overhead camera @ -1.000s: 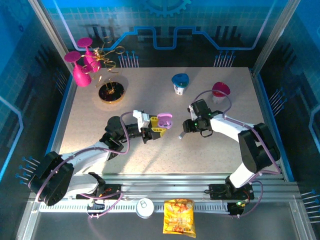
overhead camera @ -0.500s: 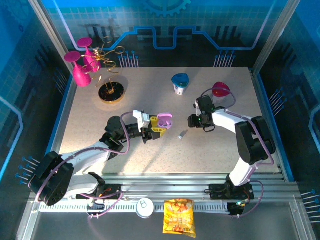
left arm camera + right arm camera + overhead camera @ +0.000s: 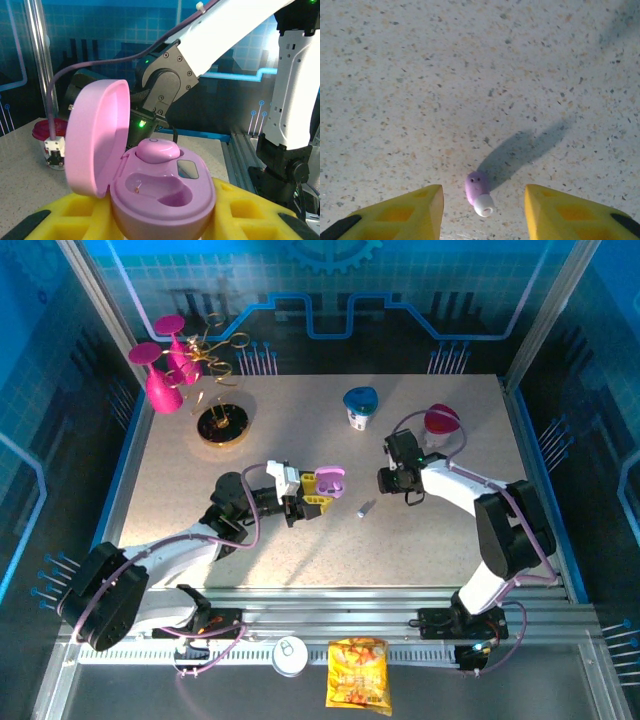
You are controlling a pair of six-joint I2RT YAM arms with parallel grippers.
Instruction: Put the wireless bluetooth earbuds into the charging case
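Lying on open tabletop (image 3: 470,75), lilac earbud (image 3: 479,192), far from edges

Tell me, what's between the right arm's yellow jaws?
A tiny lilac earbud, lying untouched on the speckled table between the right gripper's open jaws, in the right wrist view.

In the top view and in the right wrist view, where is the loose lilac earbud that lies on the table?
Top external: loose lilac earbud lies mid-table, just right of the held lilac case.
Right wrist: the earbud lies bottom centre, between the yellow fingers, untouched.
Shared landmark: the speckled table.
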